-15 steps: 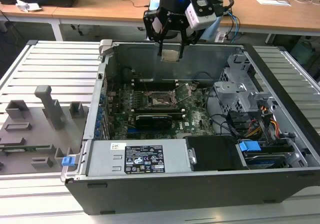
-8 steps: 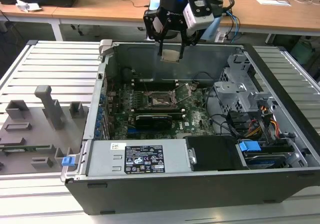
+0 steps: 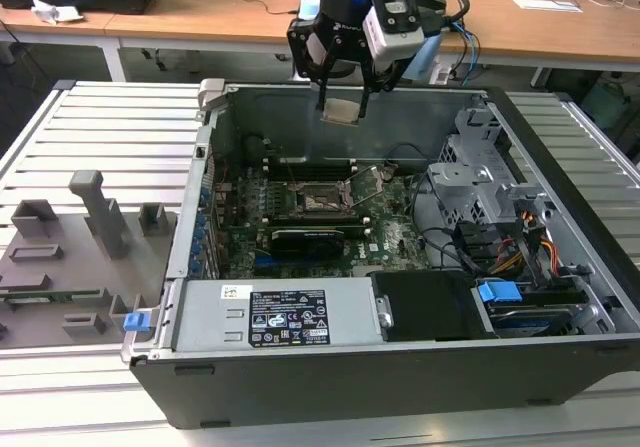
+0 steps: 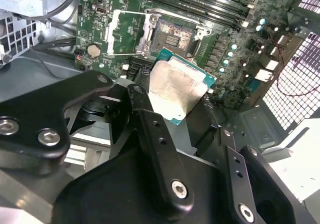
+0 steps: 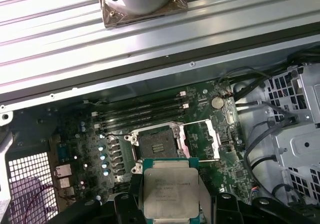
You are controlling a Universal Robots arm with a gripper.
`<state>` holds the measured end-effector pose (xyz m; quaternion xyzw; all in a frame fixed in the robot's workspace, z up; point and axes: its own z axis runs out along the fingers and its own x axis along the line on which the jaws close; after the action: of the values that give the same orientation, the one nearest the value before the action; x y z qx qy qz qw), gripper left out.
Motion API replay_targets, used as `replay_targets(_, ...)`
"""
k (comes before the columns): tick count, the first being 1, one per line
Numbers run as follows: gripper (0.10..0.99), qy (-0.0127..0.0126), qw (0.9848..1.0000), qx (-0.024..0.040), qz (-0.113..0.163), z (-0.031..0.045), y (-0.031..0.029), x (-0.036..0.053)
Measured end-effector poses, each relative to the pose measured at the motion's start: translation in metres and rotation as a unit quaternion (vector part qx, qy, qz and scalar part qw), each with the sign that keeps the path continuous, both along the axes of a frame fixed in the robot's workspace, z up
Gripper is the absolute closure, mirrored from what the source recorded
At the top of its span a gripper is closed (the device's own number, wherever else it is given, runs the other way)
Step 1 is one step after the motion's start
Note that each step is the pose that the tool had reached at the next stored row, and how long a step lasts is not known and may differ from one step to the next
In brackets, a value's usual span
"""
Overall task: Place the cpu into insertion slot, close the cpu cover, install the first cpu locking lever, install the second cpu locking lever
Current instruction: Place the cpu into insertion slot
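My gripper (image 3: 342,102) hangs over the open computer case, shut on the cpu (image 3: 341,112), a flat square chip with a pale metal top. In both wrist views the cpu (image 4: 175,91) (image 5: 170,194) sits between black fingers (image 4: 145,108), well above the green motherboard. The insertion slot (image 3: 322,202) (image 4: 175,36) (image 5: 157,146) lies open and bare below the chip, slightly off from it. The cpu cover (image 4: 127,31) (image 5: 202,140), a silvery frame plate, is swung open beside the slot. A thin locking lever (image 3: 367,189) stands raised by the socket.
Long memory slots (image 5: 140,114) run beside the socket. A black expansion card (image 3: 315,237) sits in front of it. A grey power supply (image 3: 280,317), a metal drive cage (image 3: 490,182) and cables (image 3: 520,257) fill the case. A grey fixture board (image 3: 70,257) lies on the exterior view's left.
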<state>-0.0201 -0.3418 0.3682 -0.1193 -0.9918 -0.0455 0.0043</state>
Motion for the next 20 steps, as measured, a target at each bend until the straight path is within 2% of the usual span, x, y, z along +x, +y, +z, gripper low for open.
replay_targets(6,0.553,0.0,0.9998,-0.0001,-0.018,0.0,0.0,0.0)
replay_targets(8,0.553,0.0,0.9994,-0.0002,-0.035,-0.0003,0.0,0.0)
replay_targets(12,0.553,0.0,0.9988,-0.0002,-0.05,-0.0004,0.0,0.0)
replay_targets(15,0.553,0.0,0.9981,-0.0002,-0.061,-0.0005,0.0,0.0)
replay_targets(20,0.553,0.0,0.9962,-0.0002,-0.087,-0.0007,0.0,0.0)
